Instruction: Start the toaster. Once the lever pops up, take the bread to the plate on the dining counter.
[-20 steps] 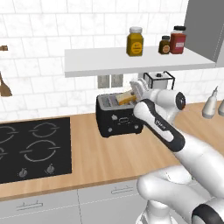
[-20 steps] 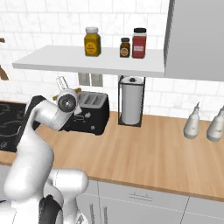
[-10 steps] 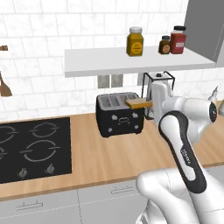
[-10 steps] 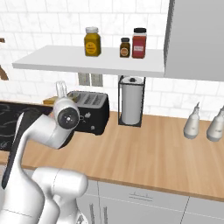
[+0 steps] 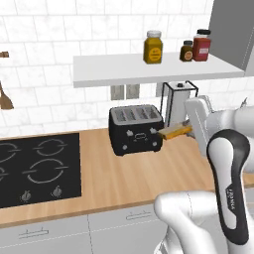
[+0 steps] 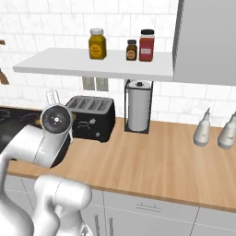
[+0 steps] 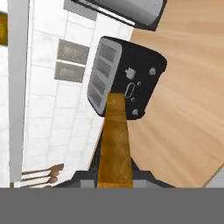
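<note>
One slice, the bread (image 5: 175, 131), is lying flat and edge-on in the gripper (image 5: 191, 130), its long axis pointing left at the toaster (image 5: 136, 130) just beside it. In the hand view, the fingers are clamping the bread (image 7: 115, 140), toaster (image 7: 127, 83) beyond.

white tiled wall (image 5: 44, 54) behind a light wooden tabletop (image 6: 152, 161); a white shelf (image 5: 149, 72) carries jars, a black hob (image 5: 34, 166) sits inset, grey drawers (image 6: 152, 209) run below.
</note>
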